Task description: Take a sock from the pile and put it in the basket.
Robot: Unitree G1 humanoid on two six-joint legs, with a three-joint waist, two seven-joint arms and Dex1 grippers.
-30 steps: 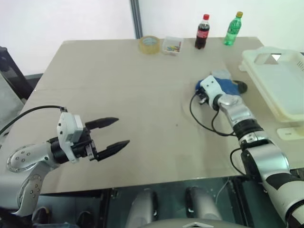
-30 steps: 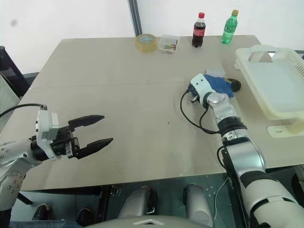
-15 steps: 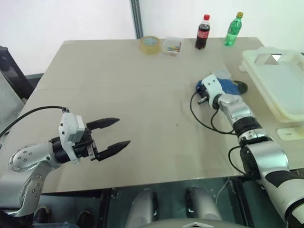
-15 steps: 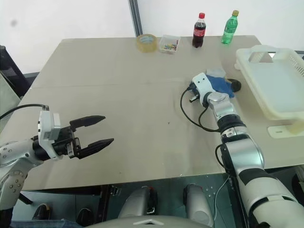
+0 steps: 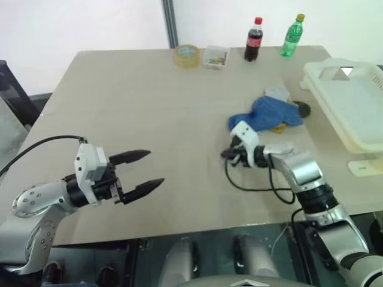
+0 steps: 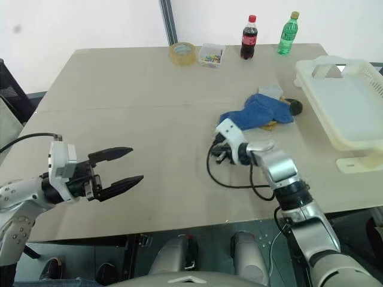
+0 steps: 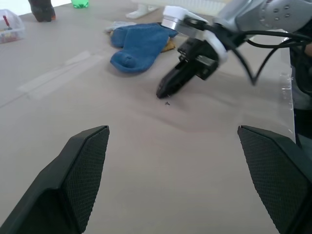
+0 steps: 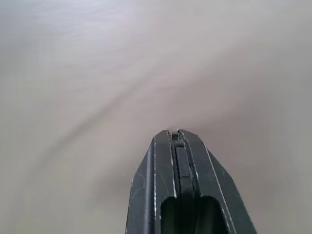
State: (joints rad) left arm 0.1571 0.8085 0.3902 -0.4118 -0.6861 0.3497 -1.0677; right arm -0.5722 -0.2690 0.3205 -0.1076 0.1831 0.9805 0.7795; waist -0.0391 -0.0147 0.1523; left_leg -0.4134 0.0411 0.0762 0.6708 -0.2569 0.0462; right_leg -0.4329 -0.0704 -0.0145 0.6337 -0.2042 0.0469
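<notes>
Now both arms over the tabletop — left fingers spread, right fingers pressed together on nothing.

Nearest, the left gripper [image 5: 143, 170] hangs over the near-left part of the tabletop [image 5: 137, 101], its two black fingers wide apart and empty. Toward the middle, the right gripper [image 7: 163, 91] points its tip down close to the bare surface, fingers closed flat against each other with no fabric between them, as the right wrist view confirms. Just beyond it lies the sock [image 5: 263, 115] — royal blue, stretched out flat, its far end on the pile [image 5: 286, 106], where pale grey, mustard yellow and black pieces peek out. To the right of the pile sits the cream-white basket [image 5: 344, 89] at the tabletop's right edge, apart from the sock. Farthest off stand a tape roll [image 5: 188, 55], a small clear box [image 5: 216, 57], a cola bottle [image 5: 254, 39] and a green bottle [image 5: 292, 36].
</notes>
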